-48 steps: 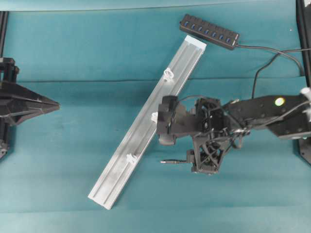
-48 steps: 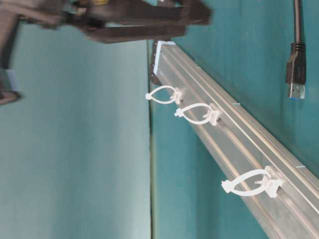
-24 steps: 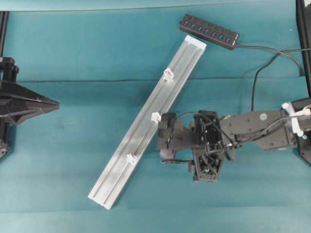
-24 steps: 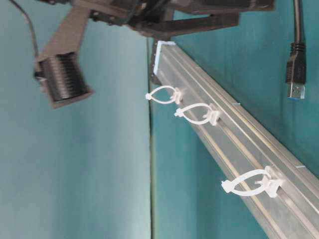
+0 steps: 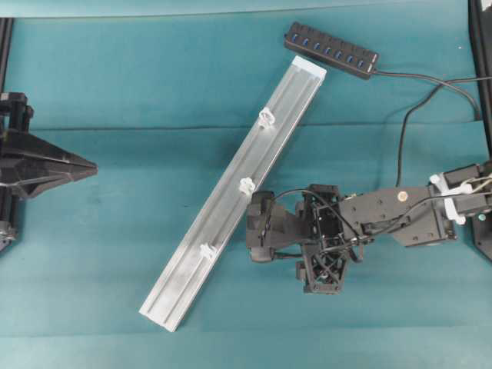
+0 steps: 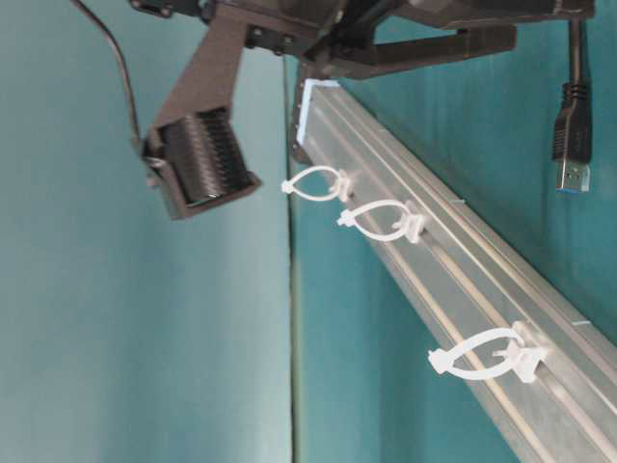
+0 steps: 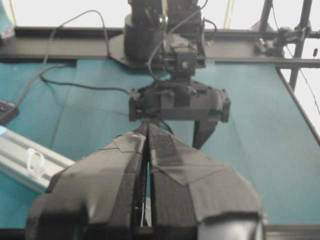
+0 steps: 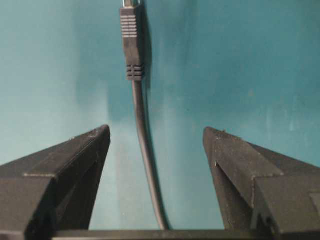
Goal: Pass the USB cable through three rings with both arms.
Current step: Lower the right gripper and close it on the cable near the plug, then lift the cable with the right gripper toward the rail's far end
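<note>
Between the wide-open right pincer's [image 8: 156, 137] fingers lies the USB cable [image 8: 141, 145], its plug tip cut off.

The surface [image 5: 115, 92] is uniform teal. The rail [image 5: 231, 201] is silver aluminium with lengthwise grooves. The three rings [image 6: 386, 220] on the rail are translucent white. The USB cable [image 8: 140, 130] is black, with a ribbed black plug. The hub [image 5: 330, 48] beyond the rail's far end is black with blue ports. Both tools, left [image 7: 147, 131] and right [image 8: 155, 145], are matte black.
</note>
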`<action>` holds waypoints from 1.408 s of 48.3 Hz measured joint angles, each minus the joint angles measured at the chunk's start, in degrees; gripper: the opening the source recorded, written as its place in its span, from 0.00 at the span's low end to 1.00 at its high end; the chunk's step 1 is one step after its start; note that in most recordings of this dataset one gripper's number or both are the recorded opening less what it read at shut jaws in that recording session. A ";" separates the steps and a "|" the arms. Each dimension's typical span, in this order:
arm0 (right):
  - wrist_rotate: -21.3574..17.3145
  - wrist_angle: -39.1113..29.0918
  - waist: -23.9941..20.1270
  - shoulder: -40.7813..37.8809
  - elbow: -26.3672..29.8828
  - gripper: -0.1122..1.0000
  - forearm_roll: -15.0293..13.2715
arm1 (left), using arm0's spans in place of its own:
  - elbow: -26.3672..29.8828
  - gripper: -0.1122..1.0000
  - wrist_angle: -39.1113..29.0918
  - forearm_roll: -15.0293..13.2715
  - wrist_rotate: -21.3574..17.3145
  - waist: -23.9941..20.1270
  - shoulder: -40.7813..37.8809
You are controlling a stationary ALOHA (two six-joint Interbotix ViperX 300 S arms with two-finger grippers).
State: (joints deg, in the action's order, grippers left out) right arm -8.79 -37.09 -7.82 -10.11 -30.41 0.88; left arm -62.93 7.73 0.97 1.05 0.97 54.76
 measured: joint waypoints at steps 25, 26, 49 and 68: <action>0.09 0.26 -0.79 -1.58 0.35 0.64 0.00 | 0.00 0.09 0.00 0.00 0.00 -0.09 0.09; 0.09 0.26 -0.79 -1.58 0.35 0.62 -0.09 | 0.00 0.09 0.00 0.00 0.00 -0.09 0.09; 0.09 -2.11 -1.41 -2.02 0.53 0.18 0.09 | -0.09 0.09 0.18 0.00 0.00 -0.44 0.44; 0.97 -3.34 -1.49 -2.11 1.14 0.18 0.09 | 0.00 0.09 0.18 0.00 0.00 -0.44 0.53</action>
State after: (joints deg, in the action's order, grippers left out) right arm -7.82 -40.43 -9.32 -12.22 -29.27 0.97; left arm -62.93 7.91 0.97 1.05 0.53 55.28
